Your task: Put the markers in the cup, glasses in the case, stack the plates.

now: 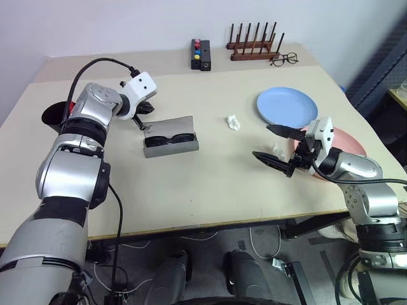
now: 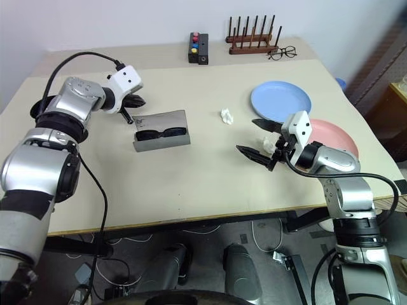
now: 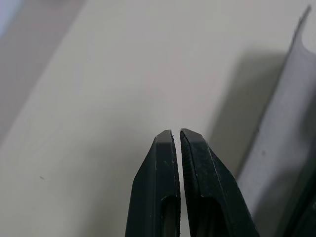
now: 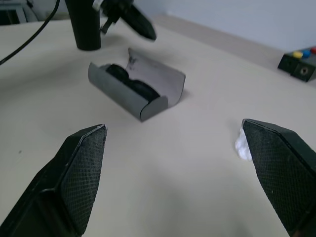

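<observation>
The glasses (image 1: 169, 137) already lie inside the open grey case (image 1: 170, 142), mid-counter (image 1: 210, 184). My left tool (image 1: 144, 126), pinched shut and empty, hangs just behind its raised lid; I should press that lid down squarely, without shoving the case. My right tool (image 1: 278, 147) gapes wide, empty, near the pink plate (image 1: 350, 143), blue plate (image 1: 287, 106) beyond. The cup (image 1: 56, 114) stands far left.

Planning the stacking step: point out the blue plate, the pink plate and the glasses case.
blue plate (image 1: 287, 106), left eye view, centre of dish.
pink plate (image 1: 351, 144), left eye view, bare far side.
glasses case (image 1: 170, 149), left eye view, front wall.
</observation>
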Tool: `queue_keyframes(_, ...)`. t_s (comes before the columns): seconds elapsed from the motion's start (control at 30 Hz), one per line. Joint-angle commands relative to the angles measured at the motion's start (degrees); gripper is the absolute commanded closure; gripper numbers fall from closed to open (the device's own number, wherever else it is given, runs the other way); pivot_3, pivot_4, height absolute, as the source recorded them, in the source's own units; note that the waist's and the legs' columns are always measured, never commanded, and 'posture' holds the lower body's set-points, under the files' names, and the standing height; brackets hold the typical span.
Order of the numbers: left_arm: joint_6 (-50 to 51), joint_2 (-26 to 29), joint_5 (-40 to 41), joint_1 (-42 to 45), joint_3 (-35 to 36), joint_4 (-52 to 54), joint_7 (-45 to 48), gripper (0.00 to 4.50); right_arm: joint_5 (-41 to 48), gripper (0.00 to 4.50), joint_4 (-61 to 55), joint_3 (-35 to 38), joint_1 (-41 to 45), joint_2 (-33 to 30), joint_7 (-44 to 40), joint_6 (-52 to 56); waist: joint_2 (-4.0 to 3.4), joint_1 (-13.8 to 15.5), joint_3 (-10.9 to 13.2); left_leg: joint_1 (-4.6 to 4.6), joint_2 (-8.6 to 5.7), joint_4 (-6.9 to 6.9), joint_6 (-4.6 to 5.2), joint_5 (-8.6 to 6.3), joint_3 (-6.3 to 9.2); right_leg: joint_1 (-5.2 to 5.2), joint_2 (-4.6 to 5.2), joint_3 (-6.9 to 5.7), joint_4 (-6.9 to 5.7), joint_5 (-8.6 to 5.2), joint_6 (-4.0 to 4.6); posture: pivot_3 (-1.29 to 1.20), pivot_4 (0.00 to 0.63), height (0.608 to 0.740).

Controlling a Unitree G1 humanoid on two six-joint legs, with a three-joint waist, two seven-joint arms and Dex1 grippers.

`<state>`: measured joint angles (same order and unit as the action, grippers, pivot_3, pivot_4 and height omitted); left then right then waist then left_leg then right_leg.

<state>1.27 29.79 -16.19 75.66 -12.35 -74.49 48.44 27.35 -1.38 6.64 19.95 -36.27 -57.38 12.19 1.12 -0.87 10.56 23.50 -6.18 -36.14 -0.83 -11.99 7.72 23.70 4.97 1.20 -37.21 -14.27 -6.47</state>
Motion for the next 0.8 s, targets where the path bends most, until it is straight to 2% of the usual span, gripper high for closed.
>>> queue_keyframes(0.03,-0.1,0.4,-1.6,-1.0,-1.0,0.7,-1.1,4.29,1.0,0.0,-1.1,1.2,2.1,1.2,0.6,-1.1,0.0,0.0,0.0,0.0,0.0,0.0,0.0,0.0,0.0,0.0,0.0,0.0,0.0,0.0,0.0,0.0,0.15,0.74)
queue_keyframes(0.2,-0.2,-1.0,-2.9,-2.8,-1.9,1.0,-0.4,4.29,1.4,0.0,-1.4,1.2,3.3,2.3,1.1,-0.9,-0.02,0.1,0.0,0.0,-0.01,0.0,0.0,0.0,0.0,0.0,0.0,0.0,0.0,0.01,-0.01,0.0,0.15,0.74)
queue_keyframes(0.5,-0.5,2.1,1.9,-6.2,0.0,8.2,18.4,4.29,1.3,0.0,-2.7,1.2,1.9,2.1,1.1,-0.5,-0.03,-0.3,0.0,-0.01,0.0,0.03,0.0,0.0,-0.02,0.04,0.0,0.02,-0.02,0.01,0.0,0.0,0.15,0.74)
queue_keyframes(0.67,6.1,5.4,5.4,-16.1,0.0,24.9,27.7,4.29,1.4,0.0,-3.8,2.0,-0.1,1.5,1.6,0.0,-0.08,-0.3,0.0,-0.01,0.01,0.06,0.0,0.0,-0.05,0.06,0.02,0.08,-0.05,0.02,0.01,0.0,0.15,0.74)
queue_keyframes(0.8,11.7,6.9,7.1,-24.0,0.7,36.8,26.3,4.29,1.4,0.0,-4.3,2.5,-1.2,1.3,2.5,0.5,-0.15,-0.1,-0.1,-0.04,0.01,0.04,0.0,0.0,-0.06,0.04,0.04,0.13,-0.06,0.03,0.02,0.0,0.15,0.74)
